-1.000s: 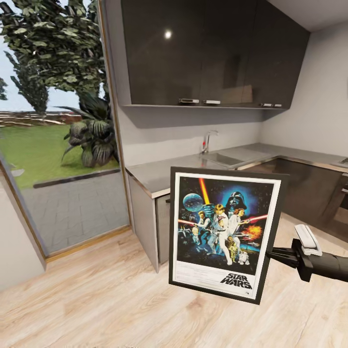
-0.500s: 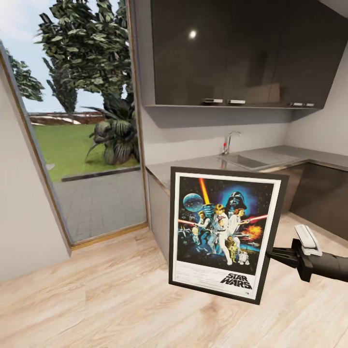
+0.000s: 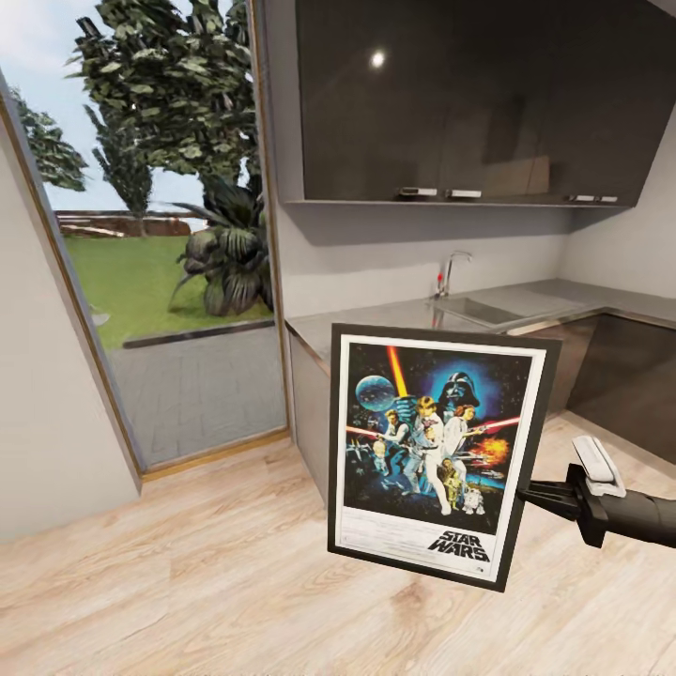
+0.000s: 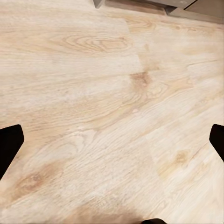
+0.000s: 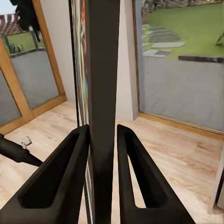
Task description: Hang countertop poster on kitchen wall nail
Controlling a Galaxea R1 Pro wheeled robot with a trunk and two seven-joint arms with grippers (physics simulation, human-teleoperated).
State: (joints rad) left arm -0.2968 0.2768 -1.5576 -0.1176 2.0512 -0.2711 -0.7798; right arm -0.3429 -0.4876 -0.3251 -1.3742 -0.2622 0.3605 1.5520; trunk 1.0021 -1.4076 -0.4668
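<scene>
Swinging across the room, the head view has shifted over the last second: the glass pane (image 3: 178, 272) and the grey wall (image 3: 47, 413) beside it now take up more of the left, while the kitchen countertop (image 3: 394, 319) with its sink (image 3: 474, 308) and chrome tap (image 3: 451, 272) has slid toward the right. The poster (image 3: 437, 451) and the right gripper (image 3: 549, 495) keep exactly the same place in the picture, so this reads as the robot's body turning, not the arm moving. That suggests the pick-up is done and the robot is searching for a wall nail; no nail is visible yet.

The poster hangs upright in the air over the wood plank floor (image 3: 188, 591), clear of the countertop, tilted slightly. The right gripper is clamped on its right edge: in the right wrist view the 2 fingers (image 5: 60, 177) press either side of the thin black frame (image 5: 103, 93).

The left gripper (image 4: 112, 144) points down at bare floor, its 2 dark fingertips (image 4: 10, 142) spread wide with nothing between them.
</scene>
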